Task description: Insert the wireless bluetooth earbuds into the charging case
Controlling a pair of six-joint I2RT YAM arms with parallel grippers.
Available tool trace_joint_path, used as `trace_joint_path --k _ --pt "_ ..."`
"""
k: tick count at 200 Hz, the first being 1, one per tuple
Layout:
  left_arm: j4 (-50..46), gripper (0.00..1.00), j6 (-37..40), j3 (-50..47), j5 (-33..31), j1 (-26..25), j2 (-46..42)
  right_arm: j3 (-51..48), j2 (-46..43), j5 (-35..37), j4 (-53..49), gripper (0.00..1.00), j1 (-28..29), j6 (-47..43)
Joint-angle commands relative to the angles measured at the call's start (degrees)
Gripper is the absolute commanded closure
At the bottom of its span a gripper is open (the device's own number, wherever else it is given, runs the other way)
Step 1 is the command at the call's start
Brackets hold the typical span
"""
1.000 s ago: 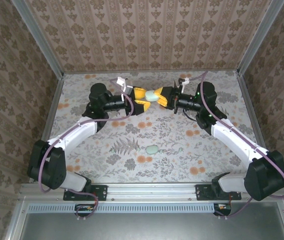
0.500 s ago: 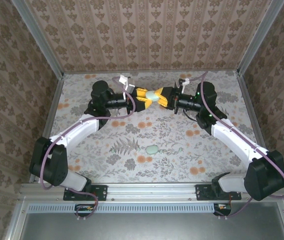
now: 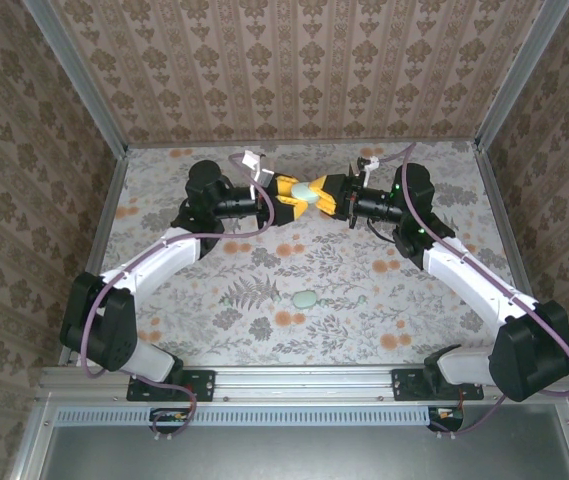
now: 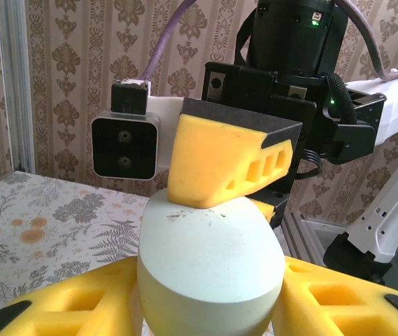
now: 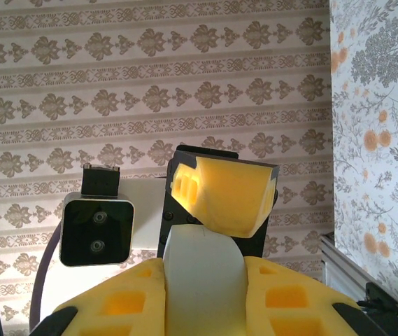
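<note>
Charging case [image 3: 307,191], long axis left-right

A tabletop covered in cream cloth printed with grey ferns and orange flowers [image 3: 264,290] is enclosed on three sides by walls papered in beige with rows of brown damask motifs [image 3: 294,70]. Silver metal posts rise at its far left corner [image 3: 74,75] and far right corner [image 3: 522,70]. Along the near edge runs a pale aluminium rail [image 3: 304,382], with a ribbed grey strip [image 3: 304,414] just below it and a dark grey panel [image 3: 294,455] beneath that.
</note>
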Motion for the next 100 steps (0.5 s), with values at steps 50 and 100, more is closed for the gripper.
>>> trace_joint_path --k 50,100 --pt "-0.22 0.72 0.90 2.19 2.84 -0.86 -0.02 -0.28 -0.61 -0.85 0.31 0.77 0.24 0.97" --pt "-2.55 0.78 1.54 2.65 3.46 -0.77 -1.09 2.87 -2.05 -0.16 -7.65 0.44 -0.09 -8.12"
